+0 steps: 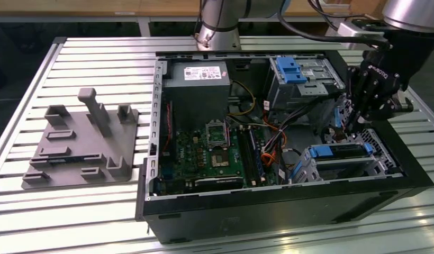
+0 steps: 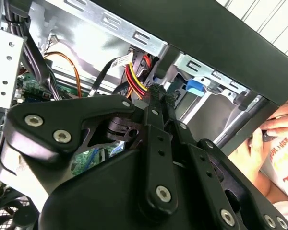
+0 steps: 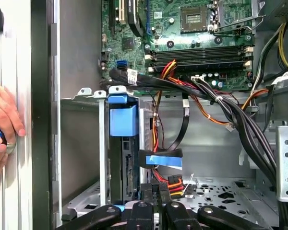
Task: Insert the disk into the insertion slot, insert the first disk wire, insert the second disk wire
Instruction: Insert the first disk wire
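Gripper (image 2: 159, 92) pinched shut beside red-yellow wires (image 2: 137, 79); blue-framed disk (image 3: 122, 122) seated in perforated sheet-metal insertion slot (image 1: 379, 153)

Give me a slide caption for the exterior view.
Gripper hangs inside the open computer case, near the disk seated in the insertion slot.

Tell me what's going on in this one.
The arm's hand hangs inside the open computer case, just by the insertion slot, where the disk already sits. Red and yellow wires lie right by its tip. A person's hand is at the case's outer edge.
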Tool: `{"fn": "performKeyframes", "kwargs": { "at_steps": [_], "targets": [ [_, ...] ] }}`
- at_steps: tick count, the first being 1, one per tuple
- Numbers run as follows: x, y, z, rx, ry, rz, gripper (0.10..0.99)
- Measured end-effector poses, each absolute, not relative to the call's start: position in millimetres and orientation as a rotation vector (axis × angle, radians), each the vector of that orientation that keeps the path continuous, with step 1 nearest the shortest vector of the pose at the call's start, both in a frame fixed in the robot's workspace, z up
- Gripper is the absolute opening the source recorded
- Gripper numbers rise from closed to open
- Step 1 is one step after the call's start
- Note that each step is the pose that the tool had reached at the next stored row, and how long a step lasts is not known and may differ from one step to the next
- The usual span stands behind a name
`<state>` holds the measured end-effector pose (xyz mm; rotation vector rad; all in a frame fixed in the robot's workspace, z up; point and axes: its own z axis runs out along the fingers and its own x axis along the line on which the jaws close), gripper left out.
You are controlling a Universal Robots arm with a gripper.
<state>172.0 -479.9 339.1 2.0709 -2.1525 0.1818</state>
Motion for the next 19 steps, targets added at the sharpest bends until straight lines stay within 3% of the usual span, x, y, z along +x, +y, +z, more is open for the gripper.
{"fn": "performKeyframes", "kwargs": {
  "at_steps": [19],
  "targets": [
    [168,-502,341,2.125,-2.209,0.100,0.169]
  ]
}}
